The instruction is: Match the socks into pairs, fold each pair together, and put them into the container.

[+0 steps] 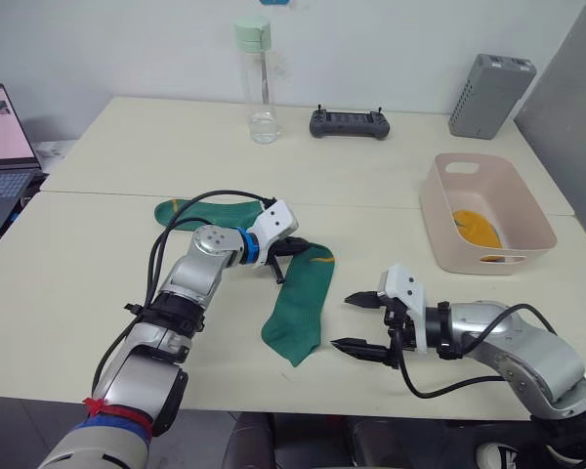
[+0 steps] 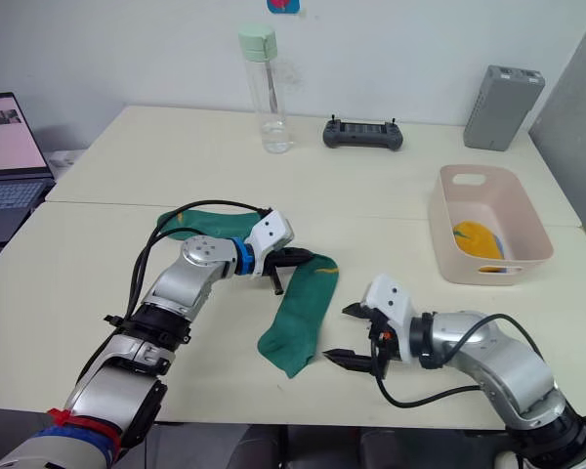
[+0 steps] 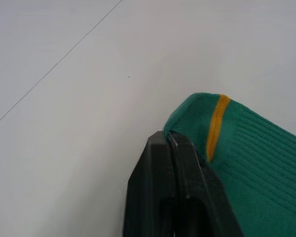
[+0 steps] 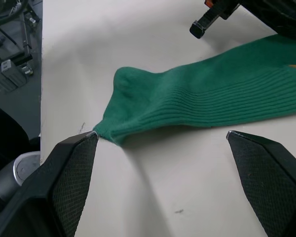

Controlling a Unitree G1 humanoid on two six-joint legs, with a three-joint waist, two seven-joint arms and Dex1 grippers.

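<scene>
Two dark green socks are lying mid-tabletop, one being gripped at its toe by the left gripper while the right gripper, jaws open, is hovering beside the cuff, likely ready to help pair them.

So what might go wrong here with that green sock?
The left gripper pinches only the toe edge of the green sock, so the fabric could slip out if pulled. The right gripper is open beside the cuff, near the table front edge; a dragged sock might slide off. The second green sock lies partly under the left arm, which could snag it.
</scene>
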